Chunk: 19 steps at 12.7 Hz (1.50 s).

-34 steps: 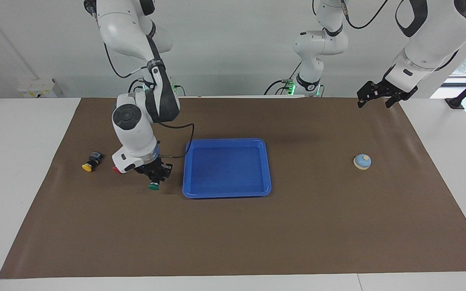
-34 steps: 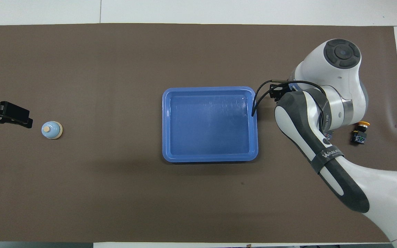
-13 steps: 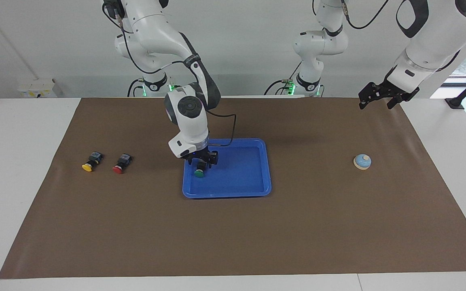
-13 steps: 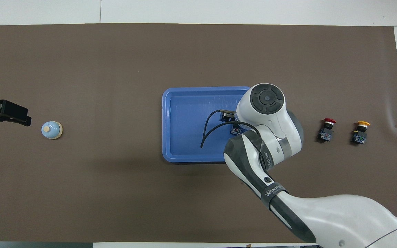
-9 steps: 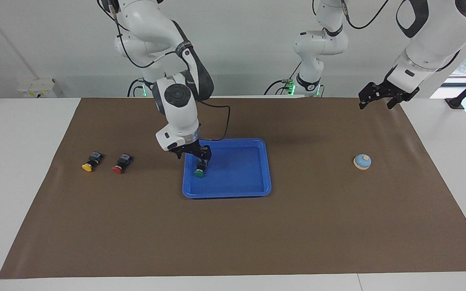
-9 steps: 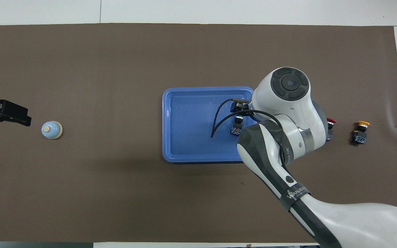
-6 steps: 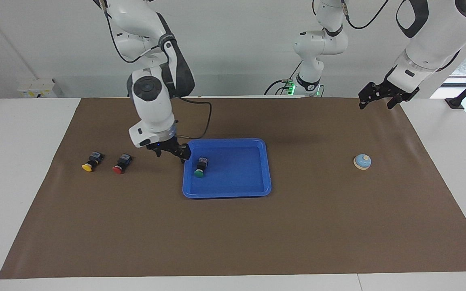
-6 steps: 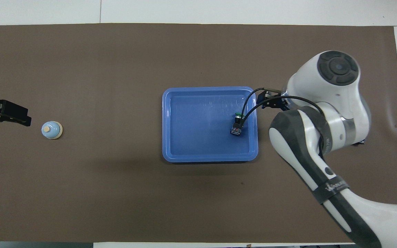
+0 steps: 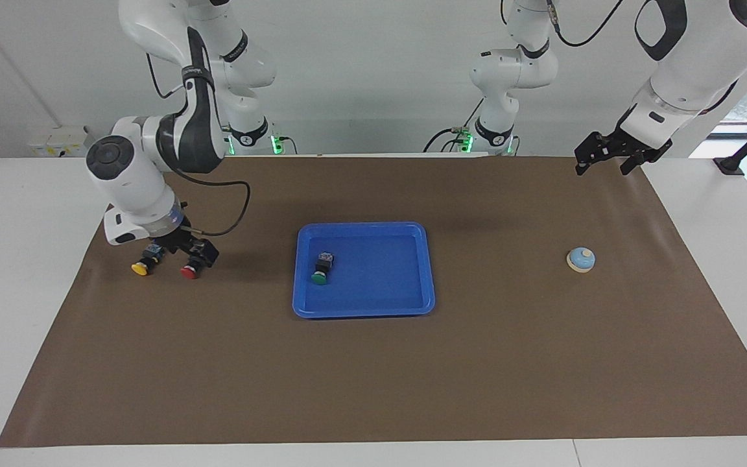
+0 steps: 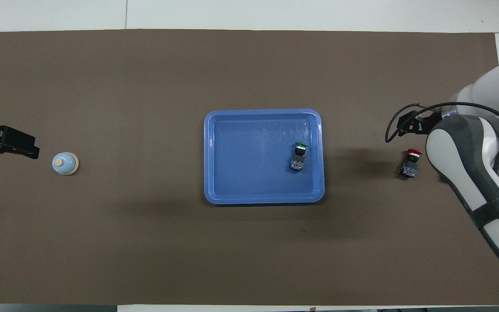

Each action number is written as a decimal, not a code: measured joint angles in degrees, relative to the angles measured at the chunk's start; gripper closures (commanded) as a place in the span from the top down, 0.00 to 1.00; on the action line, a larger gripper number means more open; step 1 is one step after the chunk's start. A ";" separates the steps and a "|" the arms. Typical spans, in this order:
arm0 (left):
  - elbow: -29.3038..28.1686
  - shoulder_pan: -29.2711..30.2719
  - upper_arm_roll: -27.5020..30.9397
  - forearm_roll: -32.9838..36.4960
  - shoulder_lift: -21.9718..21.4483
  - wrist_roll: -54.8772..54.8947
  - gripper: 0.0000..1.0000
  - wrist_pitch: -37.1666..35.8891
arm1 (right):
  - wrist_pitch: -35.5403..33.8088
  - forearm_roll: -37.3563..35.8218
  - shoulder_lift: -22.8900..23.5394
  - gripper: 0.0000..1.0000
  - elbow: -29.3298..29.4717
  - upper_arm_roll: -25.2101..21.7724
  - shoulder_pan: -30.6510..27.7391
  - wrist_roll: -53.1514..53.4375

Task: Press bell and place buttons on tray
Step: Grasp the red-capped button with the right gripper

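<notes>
Facing view: green button (image 9: 320, 275) lies in the tray (image 9: 364, 312). Right gripper (image 9: 182, 250), jaws wide and empty, hangs over the red button (image 9: 189, 270), yellow button (image 9: 141, 266) at its nine o'clock. Next comes, I judge, descending and closing. Left gripper (image 9: 607, 157) waits, jaws wide; bell (image 9: 581, 259) stands at its six o'clock.

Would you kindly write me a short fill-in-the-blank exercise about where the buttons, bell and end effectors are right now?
1. The button lying in the tray has a ____ cap.
2. The right end effector hangs over the red button and the ____ button.
3. The left end effector waits, jaws ____.
4. The bell sits toward the ____ arm's end.

Missing words: green; yellow; open; left
</notes>
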 measured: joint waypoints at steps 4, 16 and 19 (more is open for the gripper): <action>0.00 0.00 0.00 0.00 0.00 0.00 1.00 0.00 | 16.29 0.00 -2.93 1.00 -13.83 0.06 -2.21 -1.53; 0.00 0.00 0.00 0.00 0.00 0.00 1.00 0.00 | 29.24 0.00 -4.34 0.00 -24.98 0.55 -1.87 -1.85; 0.00 0.00 0.00 0.00 0.00 0.00 1.00 0.00 | 24.87 0.00 -4.34 0.00 -22.02 1.16 -0.62 -2.02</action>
